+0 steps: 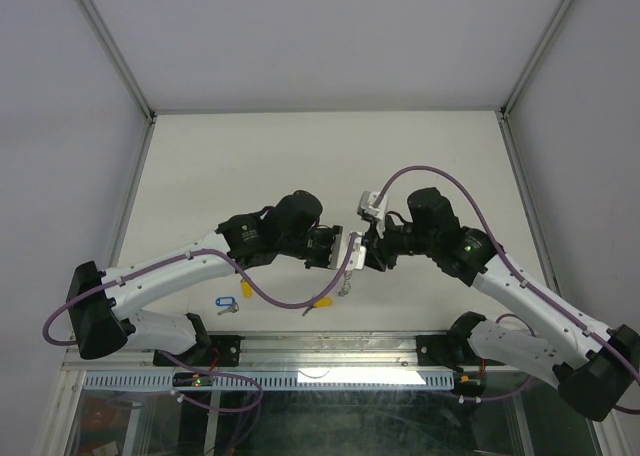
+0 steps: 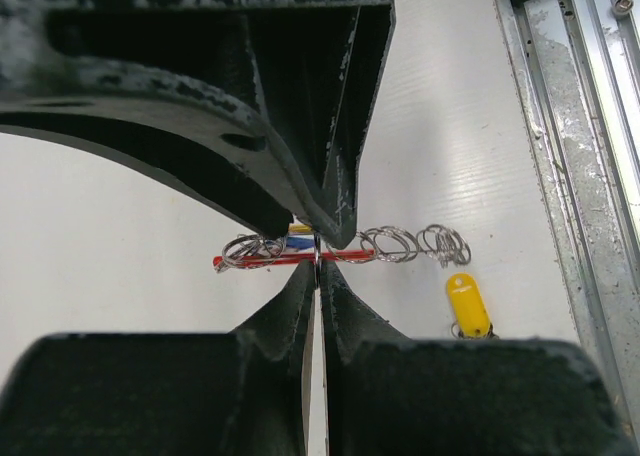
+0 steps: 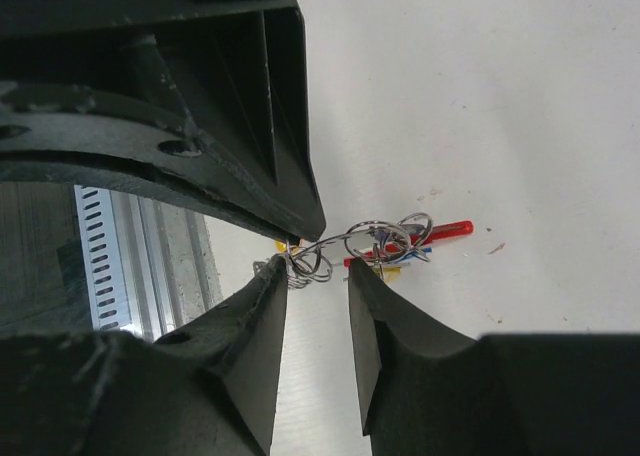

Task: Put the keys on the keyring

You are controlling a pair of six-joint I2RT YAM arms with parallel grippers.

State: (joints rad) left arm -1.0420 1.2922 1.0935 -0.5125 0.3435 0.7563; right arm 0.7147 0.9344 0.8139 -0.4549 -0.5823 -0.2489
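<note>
Above the table (image 1: pixel 250 156), left pincer (image 2: pixel 318 266) clamps the keyring (image 2: pixel 392 244) crosswise to its jaws; right pincer (image 3: pixel 318 268) gapes, seemingly gripping nothing.

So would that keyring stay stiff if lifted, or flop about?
Probably floppy: the keyring shows separate rings at loose angles beside the shut left tool. Likely light, being thin wire on a slim red band.

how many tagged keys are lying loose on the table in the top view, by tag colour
yellow tag keys: 2
blue tag key: 1
total: 3
</note>
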